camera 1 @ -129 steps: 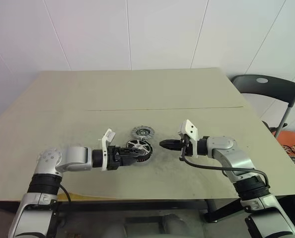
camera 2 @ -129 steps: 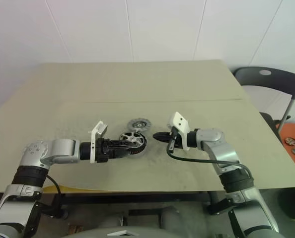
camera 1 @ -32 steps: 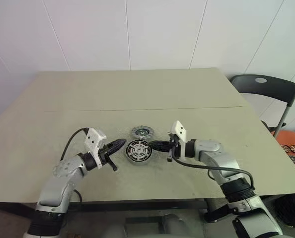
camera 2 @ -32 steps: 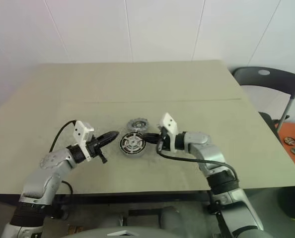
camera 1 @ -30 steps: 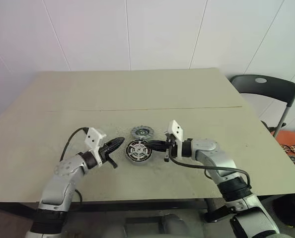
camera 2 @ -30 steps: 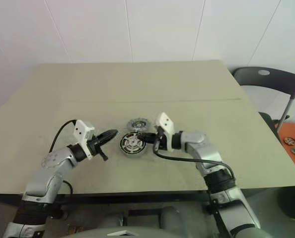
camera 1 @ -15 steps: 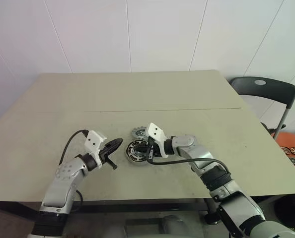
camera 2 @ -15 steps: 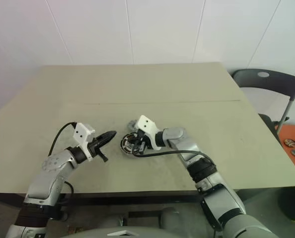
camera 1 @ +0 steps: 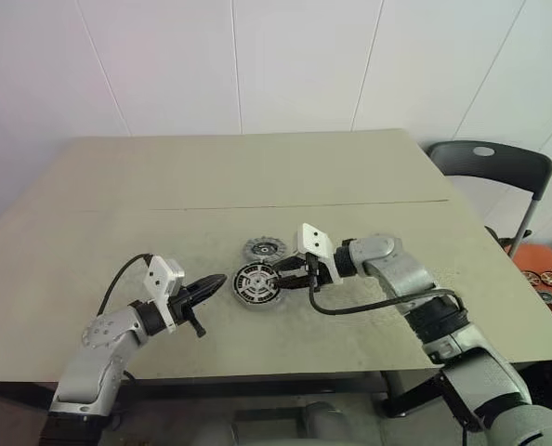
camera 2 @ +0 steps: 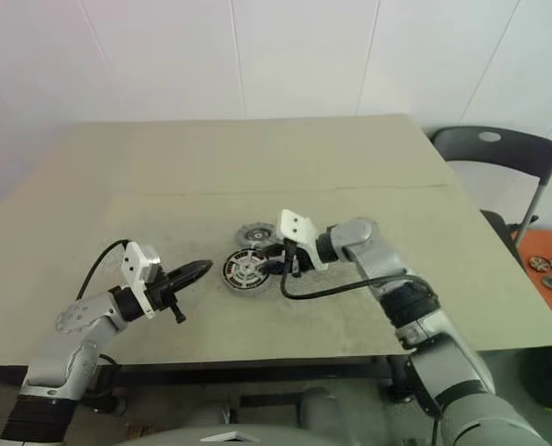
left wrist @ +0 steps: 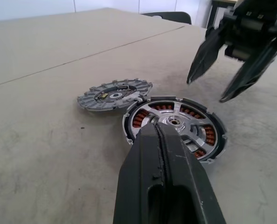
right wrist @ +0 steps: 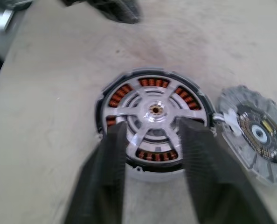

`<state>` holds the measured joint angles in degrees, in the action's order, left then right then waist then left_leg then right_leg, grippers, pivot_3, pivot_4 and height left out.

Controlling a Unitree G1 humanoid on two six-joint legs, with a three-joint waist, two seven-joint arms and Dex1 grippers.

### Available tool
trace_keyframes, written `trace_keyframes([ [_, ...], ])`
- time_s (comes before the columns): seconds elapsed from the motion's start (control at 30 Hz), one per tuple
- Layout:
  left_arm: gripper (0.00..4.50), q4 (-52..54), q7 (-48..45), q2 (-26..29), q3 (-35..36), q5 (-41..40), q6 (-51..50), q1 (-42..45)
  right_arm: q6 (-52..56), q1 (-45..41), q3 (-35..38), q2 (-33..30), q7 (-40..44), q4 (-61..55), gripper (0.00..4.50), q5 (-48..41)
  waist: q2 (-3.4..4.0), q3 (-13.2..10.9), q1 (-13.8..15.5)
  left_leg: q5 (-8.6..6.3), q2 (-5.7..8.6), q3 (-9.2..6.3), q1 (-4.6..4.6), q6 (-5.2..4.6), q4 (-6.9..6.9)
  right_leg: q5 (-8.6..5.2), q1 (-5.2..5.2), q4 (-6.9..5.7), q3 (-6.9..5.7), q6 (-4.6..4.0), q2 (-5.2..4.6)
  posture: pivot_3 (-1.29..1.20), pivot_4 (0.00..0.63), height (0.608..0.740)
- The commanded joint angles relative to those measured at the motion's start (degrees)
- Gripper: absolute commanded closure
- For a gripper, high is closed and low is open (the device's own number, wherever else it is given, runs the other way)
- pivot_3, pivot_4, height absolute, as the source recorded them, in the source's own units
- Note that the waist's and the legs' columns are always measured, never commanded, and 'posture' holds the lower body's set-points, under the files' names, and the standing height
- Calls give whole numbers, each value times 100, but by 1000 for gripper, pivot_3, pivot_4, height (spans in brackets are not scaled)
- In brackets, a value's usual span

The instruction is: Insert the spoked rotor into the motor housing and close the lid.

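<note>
Rotor (camera 1: 257, 281) sat in the motor housing (right wrist: 111, 149) at frame centre; lid (camera 1: 264, 248) lay beside it. Right pincer (camera 1: 289, 275) hovered, fingers apart; left pincer (camera 1: 217, 282) was closed, empty.

Table (camera 1: 350, 177) — motor housing (camera 1: 257, 282), lid (camera 1: 264, 248)

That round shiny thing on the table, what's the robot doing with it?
The spoked rotor already sits in the motor housing, copper windings showing between its spokes. The right gripper hangs over it, fingers apart, holding nothing. The left gripper waits beside it, shut and empty. The lid lies on the table, touching the housing, not yet on.
</note>
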<state>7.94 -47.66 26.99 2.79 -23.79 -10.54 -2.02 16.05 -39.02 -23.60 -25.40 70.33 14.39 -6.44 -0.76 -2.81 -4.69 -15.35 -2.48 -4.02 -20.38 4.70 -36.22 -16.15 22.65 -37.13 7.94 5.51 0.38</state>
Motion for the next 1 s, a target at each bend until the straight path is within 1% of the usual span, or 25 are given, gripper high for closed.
trace_keyframes([
  [0.03, 4500, 47, -2, -98, -63, 62, 211, 95, -443, -469, -118, -60, 216, 119, 1528, 302, -1, 0, -3, 0, 0, 0, -1, 0, 0, 0, 0, 0, 0, 0, 0, 0, 0, 740],
  [0.17, 4500, -42, 60, -182, -159, 217, 308, 138, -648, -813, -229, 28, 244, 512, 195, 594, -1, 0, 14, 0, 0, 0, -5, 0, 2, 1, 1, 4, 0, 1, 0, 0, 0, 740],
  [0.2, 4500, -64, 77, -206, -160, 220, 329, 141, -694, -884, -291, 42, 269, 607, 23, 685, 0, 0, 14, 0, 0, 0, -5, 0, 3, 1, 1, 4, 0, 2, 0, 0, 0, 740],
  [0.33, 4500, -106, 101, -251, -167, 254, 366, 158, -866, -967, -489, 20, 502, 756, 23, 922, 0, 0, 17, 0, 0, 0, -5, 0, 4, 2, 1, 3, 0, 1, 0, 0, 0, 740],
  [0.67, 4500, -168, 203, -232, -78, 303, 424, 213, -1441, -1000, -709, 97, 632, 898, 23, 1332, 1, 0, 15, 0, 0, -1, -3, 0, 3, 1, 1, 2, 0, 1, 0, 0, 0, 740],
  [0.87, 4500, -193, 266, -262, -95, 325, 449, 236, -1614, -911, -798, 253, 452, 1111, 23, 1579, 1, 0, 17, 0, 0, -1, -3, 0, 3, 2, 1, 1, 0, 0, 0, 0, 0, 740],
  [1.0, 4500, -216, 291, -298, -161, 354, 451, 238, -1727, -895, -876, 386, 121, 1416, 23, 1877, 0, 0, 14, 0, 0, -1, -2, 0, 3, 2, 0, 1, 0, 0, 0, 0, 0, 740],
])
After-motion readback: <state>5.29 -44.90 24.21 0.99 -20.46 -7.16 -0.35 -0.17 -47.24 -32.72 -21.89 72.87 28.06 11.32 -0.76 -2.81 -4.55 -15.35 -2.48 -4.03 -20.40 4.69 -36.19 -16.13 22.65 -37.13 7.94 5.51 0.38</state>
